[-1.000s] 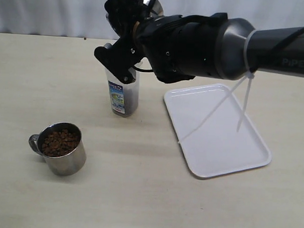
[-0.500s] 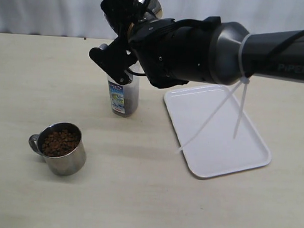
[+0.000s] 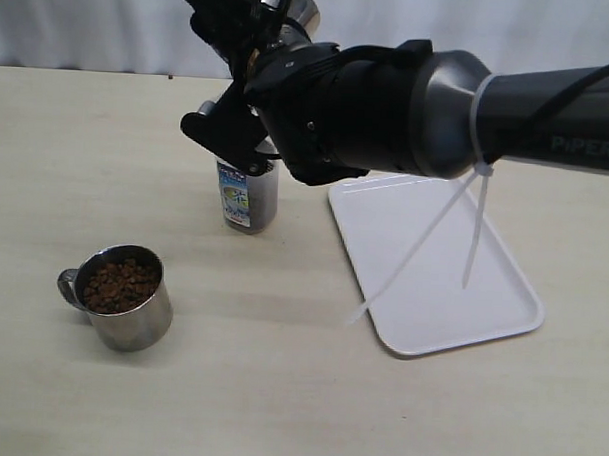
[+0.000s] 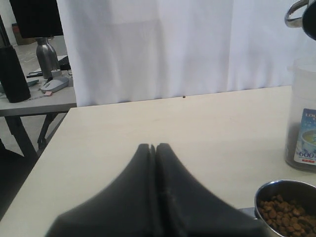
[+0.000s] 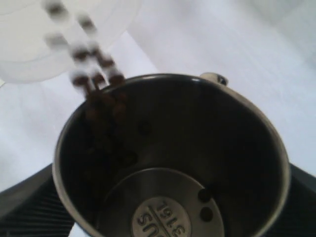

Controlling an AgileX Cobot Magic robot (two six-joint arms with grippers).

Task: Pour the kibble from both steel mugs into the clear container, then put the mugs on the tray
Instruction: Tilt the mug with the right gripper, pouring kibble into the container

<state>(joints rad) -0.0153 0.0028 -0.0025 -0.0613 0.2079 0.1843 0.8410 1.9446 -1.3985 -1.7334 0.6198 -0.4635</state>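
Over the pale worktop (image 3: 279,387), a slippery, shiny steel mug (image 5: 170,148) is squeezed at its sides by right jaws; left jaws closed.

The right arm (image 3: 389,111) overhangs the clear container (image 3: 247,198); the full mug (image 3: 122,300) stands unobstructed.

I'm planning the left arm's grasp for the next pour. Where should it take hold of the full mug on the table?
Probably the round wall of the steel mug, jaws level, from a side clear of the handle, which juts left in the exterior view. It stands upright, full of kibble, so not from above.
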